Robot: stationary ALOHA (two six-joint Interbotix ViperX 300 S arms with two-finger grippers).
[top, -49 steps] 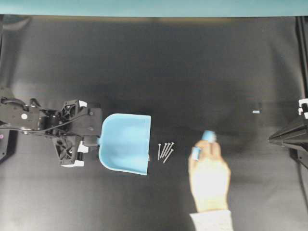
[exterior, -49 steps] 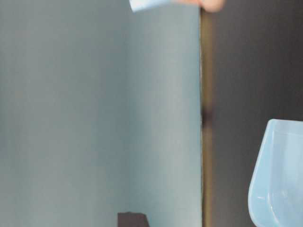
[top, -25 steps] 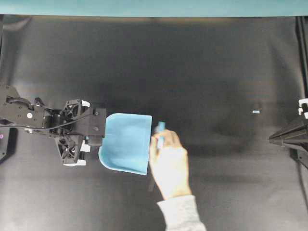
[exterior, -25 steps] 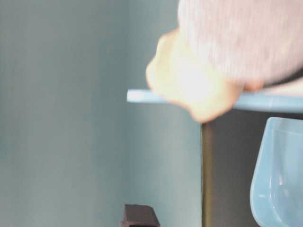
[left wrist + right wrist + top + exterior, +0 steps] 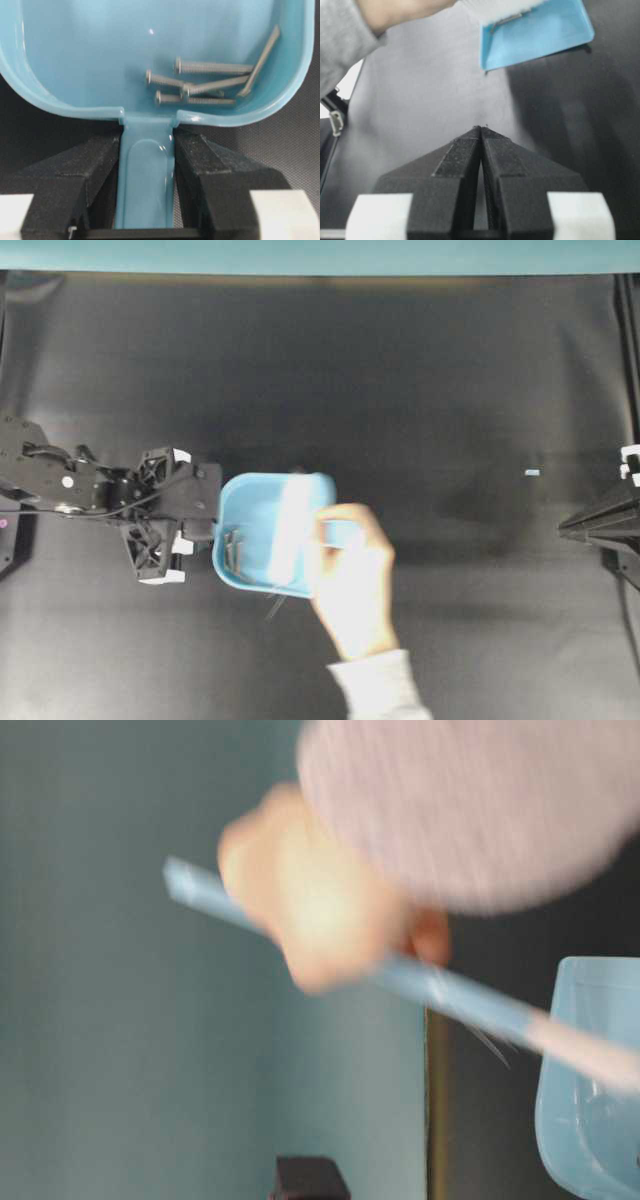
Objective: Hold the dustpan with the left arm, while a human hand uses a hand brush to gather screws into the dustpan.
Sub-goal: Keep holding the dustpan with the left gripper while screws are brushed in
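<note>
Sweeping over the dustpan (image 5: 255, 540) mouth, the brush (image 5: 292, 530) in the hand (image 5: 352, 585) has pushed the screws (image 5: 210, 82) off the counter (image 5: 400, 370) into it; left jaws pinch its handle, right jaws pressed together. Gathering looks nearly done.

hand brush (image 5: 290, 525) motion-blurred (bristles smeared), hand (image 5: 352, 580) too

The light blue dustpan (image 5: 262, 536) lay with its narrow handle clamped between the left gripper (image 5: 148, 165)'s black fingers. Five silvery screws (image 5: 212, 80) rested inside it against its rounded back wall. The human hand (image 5: 352, 582) swept the hand brush (image 5: 292, 530), its white bristles blurred, across the dustpan's mouth.
</note>
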